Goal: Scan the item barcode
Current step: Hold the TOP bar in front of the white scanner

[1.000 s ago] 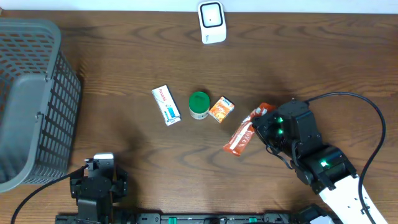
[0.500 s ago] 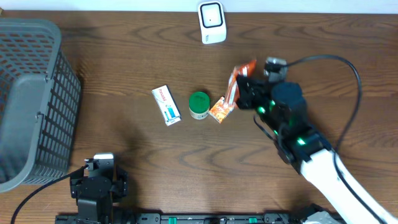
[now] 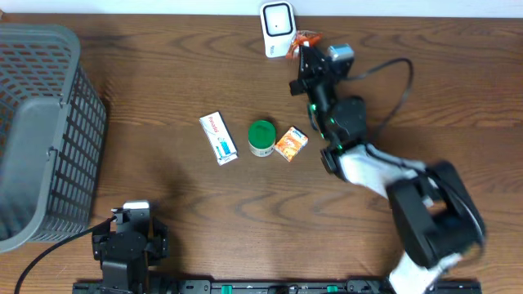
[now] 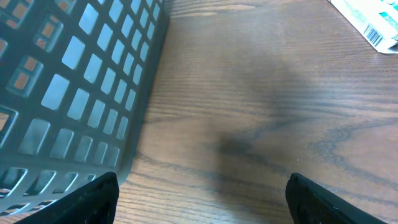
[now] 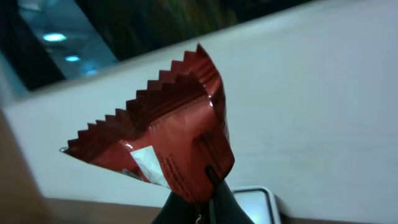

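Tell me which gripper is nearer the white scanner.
Right. The right gripper, shut on the red packet, is just beside the scanner; the left gripper sits open far off, beside the basket.

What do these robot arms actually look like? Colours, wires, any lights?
The right arm is mostly black, with chunky rounded joints, two white sections, small green lights and a thin black cable looping beside it. The left arm is a compact black block with a pale top piece. Its jaws are black and blunt.
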